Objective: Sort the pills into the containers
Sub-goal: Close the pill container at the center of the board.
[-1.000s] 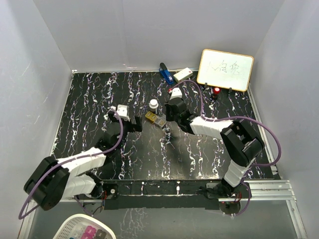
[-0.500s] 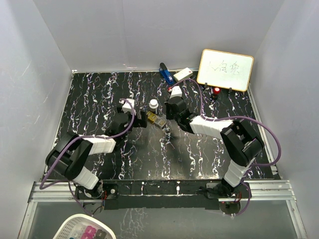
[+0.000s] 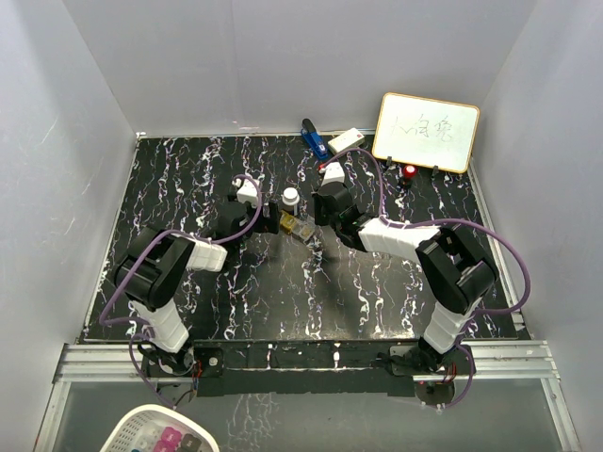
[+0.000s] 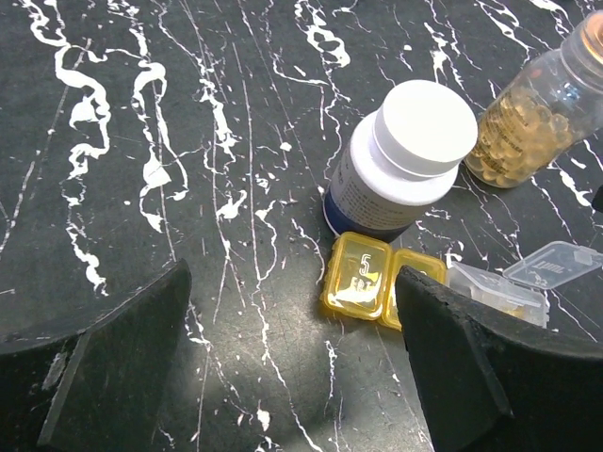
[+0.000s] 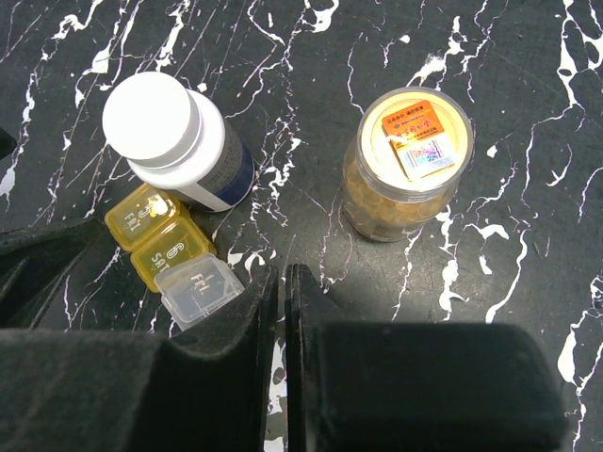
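Observation:
A dark bottle with a white round cap [image 4: 400, 155] [image 5: 170, 132] [image 3: 290, 198] stands upright. Right in front of it lies the small pill box [image 4: 377, 278] [image 5: 170, 250] [image 3: 294, 224], with yellow sections and one clear lid [image 4: 542, 273] flipped up. The clear bottle [image 5: 405, 165] [image 4: 528, 118] is about half full of round golden pills. My left gripper [image 4: 292, 287] [image 3: 259, 221] is open just left of the box, nothing between its fingers. My right gripper [image 5: 285, 282] [image 3: 318, 235] is shut and empty, beside the box's clear end and short of the clear bottle.
At the back stand a whiteboard [image 3: 426, 132], a blue object [image 3: 314, 139], a white block [image 3: 346, 140] and a small red item [image 3: 410, 171]. A white basket [image 3: 160, 435] sits below the table's near edge. Grey walls close in three sides.
My left arm has swung forward and right, bringing its gripper close to the pill box and capped bottle, and its jaws have narrowed a little. The right arm has not moved.

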### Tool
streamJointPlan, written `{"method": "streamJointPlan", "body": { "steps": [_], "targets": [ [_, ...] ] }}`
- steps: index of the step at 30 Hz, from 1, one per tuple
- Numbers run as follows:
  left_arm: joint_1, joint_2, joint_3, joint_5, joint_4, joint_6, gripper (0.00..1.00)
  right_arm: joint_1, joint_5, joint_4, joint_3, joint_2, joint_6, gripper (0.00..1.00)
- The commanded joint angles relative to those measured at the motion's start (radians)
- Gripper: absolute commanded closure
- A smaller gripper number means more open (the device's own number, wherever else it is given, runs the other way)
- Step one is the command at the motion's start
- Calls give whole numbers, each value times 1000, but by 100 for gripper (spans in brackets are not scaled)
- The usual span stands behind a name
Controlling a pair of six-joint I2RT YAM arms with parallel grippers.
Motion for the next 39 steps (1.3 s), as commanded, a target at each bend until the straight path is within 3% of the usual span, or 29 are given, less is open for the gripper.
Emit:
{"method": "streamJointPlan", "body": {
  "steps": [1, 15, 39],
  "targets": [
    [11, 23, 31, 73, 34, 4, 10, -7, 25, 31, 41, 1, -8, 93],
    [12, 69, 46, 107, 0, -9, 9, -11, 39, 28, 44, 31, -5, 93],
    [12, 110, 70, 45, -96, -35, 19, -12, -67, 57, 35, 44, 7, 93]
  ]
}}
